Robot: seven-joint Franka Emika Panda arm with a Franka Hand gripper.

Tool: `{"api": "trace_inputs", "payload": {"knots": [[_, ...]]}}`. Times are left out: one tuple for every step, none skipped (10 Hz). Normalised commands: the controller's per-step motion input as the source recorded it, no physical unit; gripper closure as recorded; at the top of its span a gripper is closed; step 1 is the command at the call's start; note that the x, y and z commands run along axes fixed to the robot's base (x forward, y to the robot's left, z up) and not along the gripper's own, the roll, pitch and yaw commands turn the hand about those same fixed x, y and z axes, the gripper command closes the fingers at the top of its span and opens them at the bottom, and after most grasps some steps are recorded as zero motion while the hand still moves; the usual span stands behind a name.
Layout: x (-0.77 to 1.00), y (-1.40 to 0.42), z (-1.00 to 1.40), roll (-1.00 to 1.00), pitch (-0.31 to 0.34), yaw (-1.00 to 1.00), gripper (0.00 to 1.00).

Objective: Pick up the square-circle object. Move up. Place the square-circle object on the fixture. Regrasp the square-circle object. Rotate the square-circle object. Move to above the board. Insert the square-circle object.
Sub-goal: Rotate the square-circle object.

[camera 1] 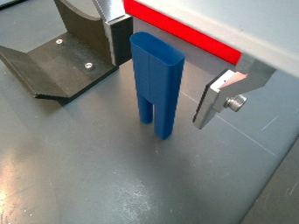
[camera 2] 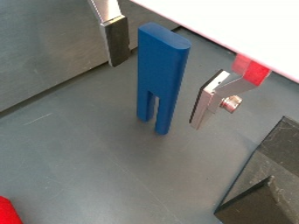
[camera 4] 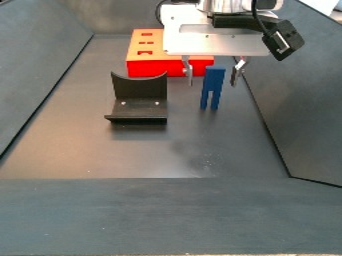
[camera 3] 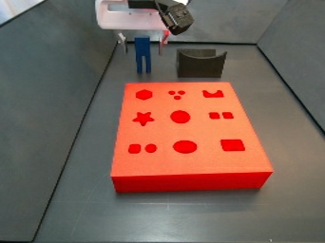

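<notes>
The blue square-circle object [camera 1: 158,79] [camera 2: 160,74] stands upright on the grey floor, its two prongs down. My gripper [camera 1: 163,87] [camera 2: 158,87] is open around it, and each silver finger [camera 1: 216,98] [camera 2: 205,103] stands clear of the block's sides. In both side views the gripper [camera 3: 143,43] [camera 4: 215,68] hangs low over the blue object [camera 3: 143,59] [camera 4: 211,90]. The dark fixture [camera 3: 200,63] [camera 4: 136,98] [camera 1: 65,57] sits beside it on the floor. The red board [camera 3: 184,133] [camera 4: 150,55] with its shaped holes lies flat, apart from the block.
Dark slanted walls [camera 3: 51,85] [camera 4: 267,110] enclose the floor on both sides. The blue block stands between the fixture and a side wall, just beyond the board's short edge.
</notes>
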Motion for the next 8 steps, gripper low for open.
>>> {"api": "trace_inputs", "payload": {"knots": [[0.00, 0.01, 0.00, -0.22, 0.002, 0.00, 0.00], [0.00, 0.01, 0.00, -0.22, 0.002, 0.00, 0.00], [0.00, 0.01, 0.00, -0.22, 0.002, 0.00, 0.00], [0.00, 0.01, 0.00, -0.22, 0.002, 0.00, 0.00], [0.00, 0.01, 0.00, -0.22, 0.002, 0.00, 0.00], [0.00, 0.01, 0.00, -0.22, 0.002, 0.00, 0.00], [0.00, 0.01, 0.00, -0.22, 0.002, 0.00, 0.00], [0.00, 0.00, 1.00, -0.22, 0.002, 0.00, 0.00]]}}
